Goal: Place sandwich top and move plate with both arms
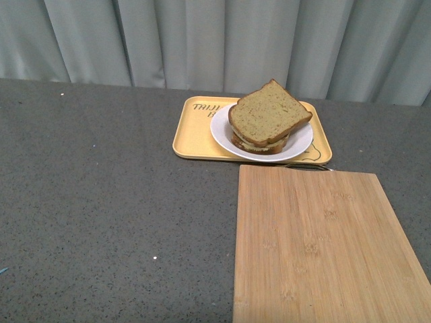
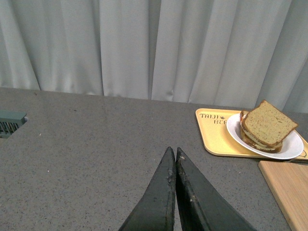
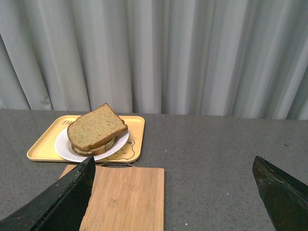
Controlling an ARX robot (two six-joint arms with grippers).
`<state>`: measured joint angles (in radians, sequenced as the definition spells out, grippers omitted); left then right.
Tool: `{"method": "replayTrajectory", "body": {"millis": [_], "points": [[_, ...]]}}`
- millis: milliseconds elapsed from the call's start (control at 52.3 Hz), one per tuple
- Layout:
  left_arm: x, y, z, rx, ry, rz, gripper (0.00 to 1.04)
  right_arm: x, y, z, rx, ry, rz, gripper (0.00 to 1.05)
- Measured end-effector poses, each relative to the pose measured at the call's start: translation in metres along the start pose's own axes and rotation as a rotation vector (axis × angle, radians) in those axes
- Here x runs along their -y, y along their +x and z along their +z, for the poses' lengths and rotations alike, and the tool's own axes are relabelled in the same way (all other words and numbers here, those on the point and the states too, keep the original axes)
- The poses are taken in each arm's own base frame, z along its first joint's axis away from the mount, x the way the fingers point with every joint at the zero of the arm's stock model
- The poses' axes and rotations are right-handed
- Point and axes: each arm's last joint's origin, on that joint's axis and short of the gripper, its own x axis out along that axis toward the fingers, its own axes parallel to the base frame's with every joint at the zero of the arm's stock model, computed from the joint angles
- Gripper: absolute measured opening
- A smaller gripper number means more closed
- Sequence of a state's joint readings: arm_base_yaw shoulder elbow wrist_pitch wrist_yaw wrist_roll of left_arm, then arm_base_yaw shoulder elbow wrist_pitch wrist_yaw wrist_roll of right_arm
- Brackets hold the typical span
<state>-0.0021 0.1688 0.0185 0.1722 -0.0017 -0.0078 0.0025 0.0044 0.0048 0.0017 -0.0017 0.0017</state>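
Note:
The sandwich top [image 1: 269, 113], a tan-brown bread slice with darker crust, lies tilted on a stacked sandwich on the round white plate [image 1: 300, 145]. The plate rests on a yellow tray [image 1: 192, 134]. The sandwich top [image 2: 267, 123] and plate [image 2: 293, 147] show far off in the left wrist view, the sandwich top [image 3: 97, 126] and plate [image 3: 63, 147] likewise in the right wrist view. My left gripper [image 2: 174, 153] is shut, empty, above bare table well short of the tray. My right gripper [image 3: 173, 166] is open, empty, back from the plate. Neither arm shows in the front view.
A long bamboo board [image 1: 316, 242] lies on the grey table just in front of the tray, its wire handle toward it. The board [image 3: 122, 197] sits under the right gripper's near finger. Grey curtains hang behind the table. A greenish grille [image 2: 9, 122] shows on the table.

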Motion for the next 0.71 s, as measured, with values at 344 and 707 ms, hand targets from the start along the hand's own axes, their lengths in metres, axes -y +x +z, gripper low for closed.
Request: {"method": "replayTrajectory", "body": {"millis": [344,707], "points": [[0.0,-0.0108,-0.0026,-0.007,0.0,-0.002,0.21,0.0,0.0,0.0,0.0,0.0,0.0,0.95],[0.0,-0.0109,-0.0026,-0.006,0.0,-0.002,0.79,0.0,0.0,0.0,0.0,0.0,0.0,0.95]]}}
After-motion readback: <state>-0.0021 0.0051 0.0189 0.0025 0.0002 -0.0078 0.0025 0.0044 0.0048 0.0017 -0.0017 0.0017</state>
